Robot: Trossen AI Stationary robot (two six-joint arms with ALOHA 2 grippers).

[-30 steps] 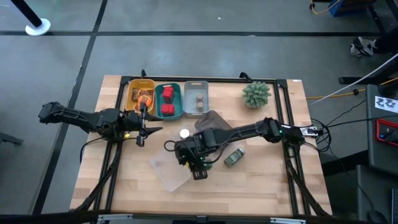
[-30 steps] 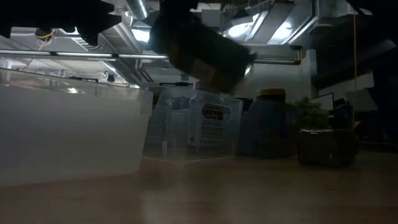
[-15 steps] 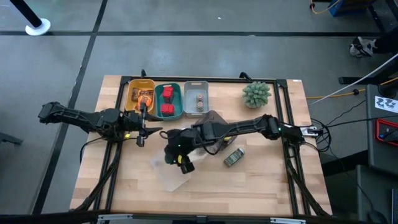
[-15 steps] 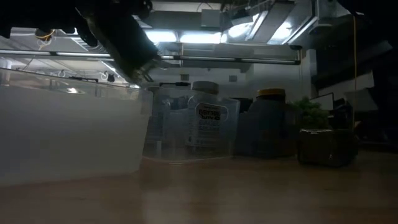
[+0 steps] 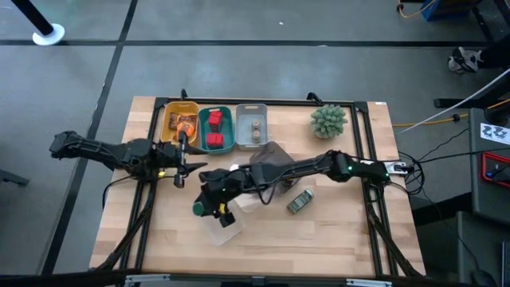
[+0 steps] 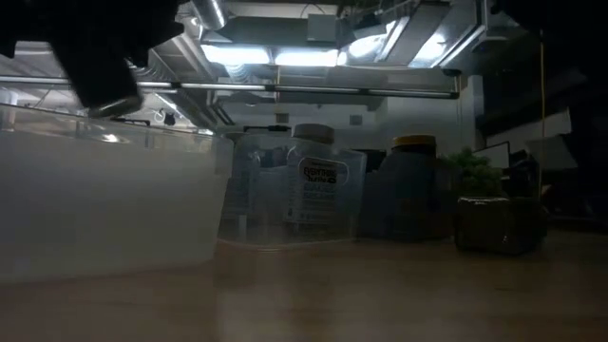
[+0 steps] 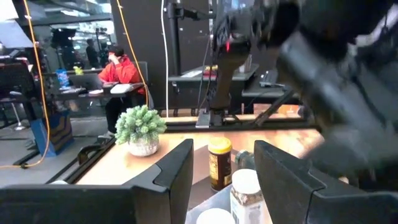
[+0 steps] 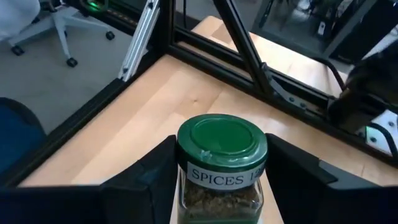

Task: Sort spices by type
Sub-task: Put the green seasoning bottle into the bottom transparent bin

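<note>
My right gripper (image 5: 211,204) reaches across the table toward its left and is shut on a green-lidded spice jar (image 8: 221,163), above a clear tray (image 5: 225,233). A second green-labelled jar (image 5: 300,202) lies on its side on the table. A white-capped bottle (image 7: 245,194) and a yellow-lidded jar (image 7: 219,163) stand in another clear tray (image 5: 269,153). Orange packets fill the yellow bin (image 5: 180,122), red cubes the teal bin (image 5: 215,129), and small brown jars the grey bin (image 5: 253,126). My left gripper (image 5: 191,166) waits open, left of the trays. My right gripper pinches the green-lidded jar by its green lid (image 8: 221,142), one finger (image 8: 152,180) on each side. The jar is lifted clear of the table and of the tray, with its label showing between the fingers.
A spiky green plant (image 5: 328,119) stands at the table's far right. The three bins sit in a row at the far edge. In the low view the near clear tray (image 6: 104,209) fills the left. Bare wood lies near and right. A person sits in the room beyond.
My right gripper has carried the green-lidded jar toward the table's left, from beside the lying jar to above the near clear tray, staying shut on it. In the low view it has swept from the middle to the picture's left. The left arm has kept still.
</note>
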